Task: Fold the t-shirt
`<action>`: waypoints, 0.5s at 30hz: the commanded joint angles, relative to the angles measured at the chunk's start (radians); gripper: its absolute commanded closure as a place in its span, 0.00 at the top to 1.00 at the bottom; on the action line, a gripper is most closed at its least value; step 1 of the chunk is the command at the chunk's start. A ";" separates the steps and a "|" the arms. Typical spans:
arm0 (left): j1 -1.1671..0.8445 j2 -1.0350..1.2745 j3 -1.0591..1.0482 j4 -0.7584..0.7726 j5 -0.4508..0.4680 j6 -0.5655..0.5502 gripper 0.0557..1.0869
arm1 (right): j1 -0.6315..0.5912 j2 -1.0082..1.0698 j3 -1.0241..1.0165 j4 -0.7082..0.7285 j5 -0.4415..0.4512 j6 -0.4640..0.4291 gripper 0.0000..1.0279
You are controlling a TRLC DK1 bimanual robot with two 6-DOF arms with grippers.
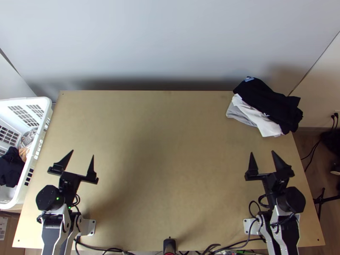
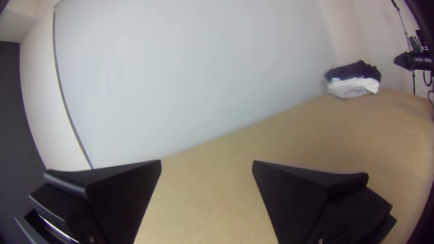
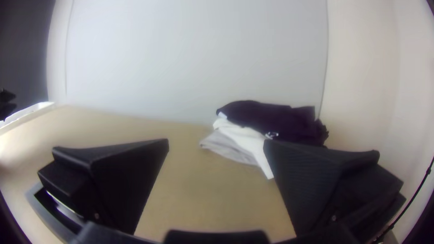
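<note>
In the top view my left gripper (image 1: 83,154) stands open over the table's left part, nothing between its fingers. My right gripper (image 1: 262,153) is likewise open and holds nothing, at the right part. At the far right corner lies a stack of folded cloth: a black garment (image 1: 270,102) on top, a white one (image 1: 259,120) and a grey one (image 1: 240,114) beneath. The left wrist view has the left gripper (image 2: 207,161) wide apart and the black garment (image 2: 355,71) far off. In the right wrist view, the right gripper (image 3: 216,141) is spread, with the black garment (image 3: 275,121) beyond it.
A white laundry basket (image 1: 42,123) stands at the table's left edge, with dark cloth (image 1: 11,166) and some lighter cloth inside. The wooden table (image 1: 170,148) lies between the arms. Black cables (image 1: 238,244) run along its near edge.
</note>
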State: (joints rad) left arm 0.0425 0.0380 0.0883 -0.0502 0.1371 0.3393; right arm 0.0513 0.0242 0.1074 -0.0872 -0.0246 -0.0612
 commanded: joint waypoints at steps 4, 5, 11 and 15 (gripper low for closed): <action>-0.004 -0.038 -0.013 -0.154 0.082 0.084 0.95 | 0.048 -0.023 -0.012 -0.146 0.002 -0.017 0.95; -0.004 -0.038 -0.013 -0.172 0.094 0.098 0.95 | 0.045 -0.023 -0.012 -0.146 0.002 -0.015 0.95; -0.006 -0.033 -0.010 -0.238 0.139 0.122 0.95 | 0.042 -0.024 -0.012 -0.144 0.002 -0.019 0.95; -0.007 -0.013 -0.009 -0.254 0.202 0.135 0.95 | -0.005 -0.024 -0.012 -0.144 0.003 -0.034 0.95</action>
State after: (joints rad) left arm 0.0376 0.0063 0.0811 -0.2501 0.2672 0.4477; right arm 0.0814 0.0013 0.0956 -0.2234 -0.0231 -0.0837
